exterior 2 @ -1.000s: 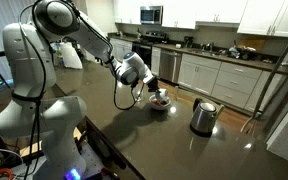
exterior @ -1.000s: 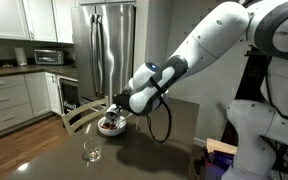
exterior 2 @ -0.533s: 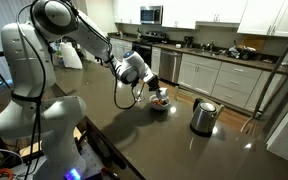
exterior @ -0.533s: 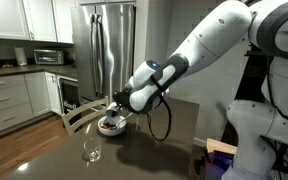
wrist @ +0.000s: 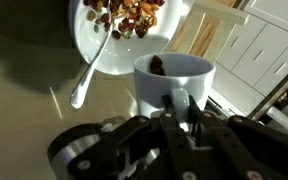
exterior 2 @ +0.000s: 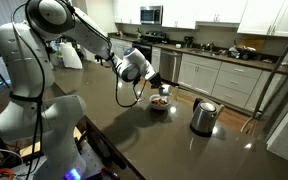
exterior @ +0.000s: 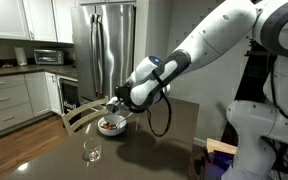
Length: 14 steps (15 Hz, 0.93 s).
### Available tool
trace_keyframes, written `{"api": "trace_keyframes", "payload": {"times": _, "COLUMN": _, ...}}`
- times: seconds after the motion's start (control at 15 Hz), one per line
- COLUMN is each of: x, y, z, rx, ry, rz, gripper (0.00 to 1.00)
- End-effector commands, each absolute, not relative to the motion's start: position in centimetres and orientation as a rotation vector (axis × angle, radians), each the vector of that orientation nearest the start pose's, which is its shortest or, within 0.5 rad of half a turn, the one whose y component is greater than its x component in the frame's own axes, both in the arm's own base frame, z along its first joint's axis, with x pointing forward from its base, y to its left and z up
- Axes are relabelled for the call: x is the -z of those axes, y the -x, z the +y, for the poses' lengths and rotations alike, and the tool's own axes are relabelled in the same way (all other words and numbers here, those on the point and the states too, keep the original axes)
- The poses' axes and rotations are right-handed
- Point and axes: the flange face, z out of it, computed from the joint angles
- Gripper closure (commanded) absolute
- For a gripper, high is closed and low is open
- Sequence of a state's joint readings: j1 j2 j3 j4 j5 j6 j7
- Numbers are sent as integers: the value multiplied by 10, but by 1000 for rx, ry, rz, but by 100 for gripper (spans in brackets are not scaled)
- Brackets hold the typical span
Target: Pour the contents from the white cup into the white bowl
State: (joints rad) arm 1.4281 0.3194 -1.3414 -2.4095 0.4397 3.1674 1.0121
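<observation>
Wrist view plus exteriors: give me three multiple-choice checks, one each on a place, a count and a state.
1. The spoon lies: A in the bowl; B in the cup; C by the kettle.
2. Glass count near the bowl: A none; B one; C three.
3. The gripper is: A open; B shut on the cup; C shut on the spoon.
Answers: A, its handle leans out over the bowl's rim; B, one glass stands alone; B, the fingers clamp the cup's handle.
</observation>
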Motion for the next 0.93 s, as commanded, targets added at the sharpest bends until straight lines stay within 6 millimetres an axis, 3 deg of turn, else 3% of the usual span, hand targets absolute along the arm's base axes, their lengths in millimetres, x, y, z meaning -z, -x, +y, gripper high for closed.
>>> {"api": "trace_keyframes", "payload": {"times": 0.0, "x": -382, "y": -537, "z": 24, "rx": 1007, "ry": 2153, "rz": 1595, "gripper": 96}}
{"api": "trace_keyframes", "payload": {"times": 0.4, "x": -390, "y": -534, "z": 26, "rx": 911, "ry": 2102, "rz": 1596, "gripper": 96}}
{"api": "trace_keyframes", "payload": {"times": 0.87, "x": -383, "y": -530, "z": 22, "rx": 760, "ry": 2042, "rz": 1620, "gripper": 96}}
